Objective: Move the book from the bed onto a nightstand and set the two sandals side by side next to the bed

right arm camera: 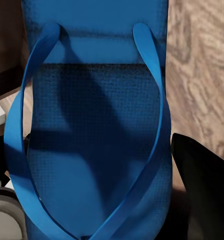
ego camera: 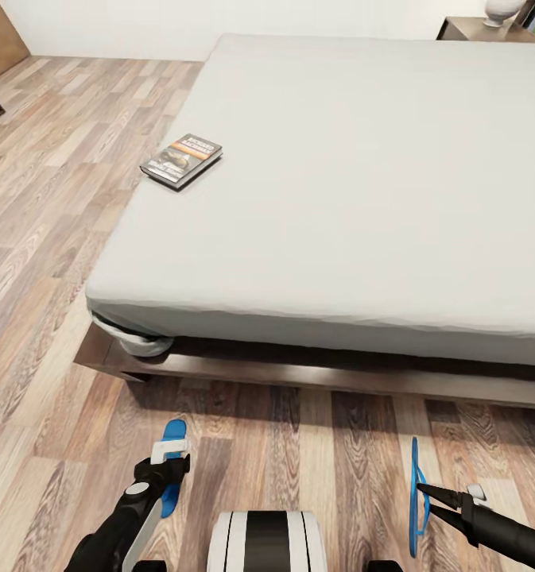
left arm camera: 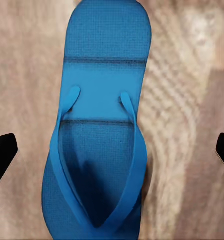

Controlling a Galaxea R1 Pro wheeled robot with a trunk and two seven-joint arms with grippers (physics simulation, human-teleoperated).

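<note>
The book lies flat near the left edge of the grey bed. One blue sandal lies flat on the wood floor by the bed's foot. My left gripper hangs right above it, and its dark fingertips stand wide apart on either side of the sandal, so it is open. The other sandal is turned up on its edge off the floor, with my right gripper shut on it. In the right wrist view that sandal sits close, with one finger beside it.
A dark nightstand with a white vase stands at the far right of the bed's head. The bed's dark wooden frame runs across just ahead of both grippers. Open wood floor stretches along the bed's left side.
</note>
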